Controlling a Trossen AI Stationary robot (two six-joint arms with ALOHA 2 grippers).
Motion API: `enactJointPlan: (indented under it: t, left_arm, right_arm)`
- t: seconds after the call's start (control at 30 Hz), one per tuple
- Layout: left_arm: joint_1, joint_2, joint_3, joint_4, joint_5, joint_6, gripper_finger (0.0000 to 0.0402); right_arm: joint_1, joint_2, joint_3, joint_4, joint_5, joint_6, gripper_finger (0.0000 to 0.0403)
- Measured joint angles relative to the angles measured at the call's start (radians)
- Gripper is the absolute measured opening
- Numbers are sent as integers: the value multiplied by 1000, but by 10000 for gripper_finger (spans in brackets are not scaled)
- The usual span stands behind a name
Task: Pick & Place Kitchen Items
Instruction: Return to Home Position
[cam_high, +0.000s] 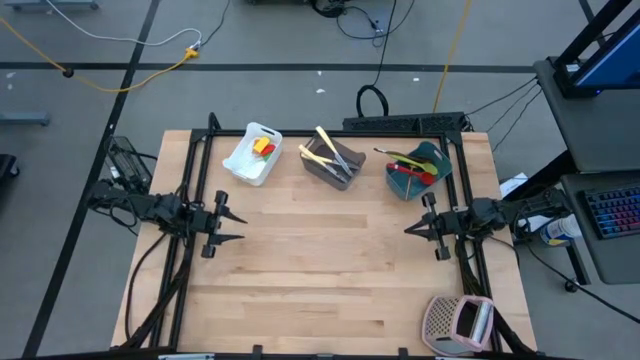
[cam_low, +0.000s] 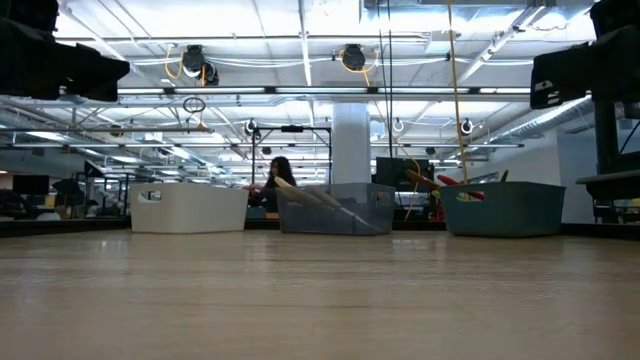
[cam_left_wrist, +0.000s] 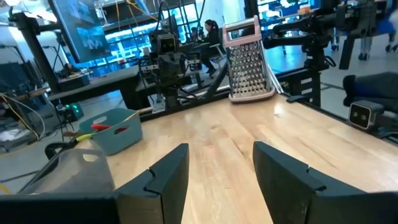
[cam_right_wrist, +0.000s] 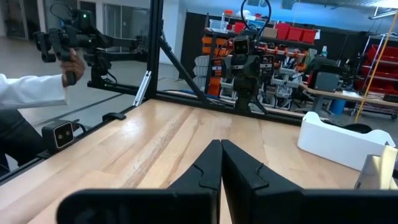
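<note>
My left gripper (cam_high: 230, 222) hangs by the bench's (cam_high: 320, 285) left edge, fingers apart. My right gripper (cam_high: 413, 228) hangs by the right edge, fingers pressed together. Along the far edge, small coloured pieces (cam_high: 262, 148) lie in the white tub (cam_high: 240, 166), knives (cam_high: 330, 151) in the grey tub (cam_high: 341, 183), and spoons (cam_high: 410, 166) in the teal tub (cam_high: 433, 153).
</note>
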Motion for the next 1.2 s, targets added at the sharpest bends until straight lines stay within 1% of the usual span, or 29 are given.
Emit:
enactJointPlan:
  t: [0.17, 1.2]
  left_arm:
    - [0, 0, 0, -1, 0, 25, 184]
    - [0, 0, -2, 31, -2, 25, 184]
  right_arm:
    - [0, 0, 0, 1, 0, -1, 3]
    - [0, 0, -1, 2, 0, 0, 4]
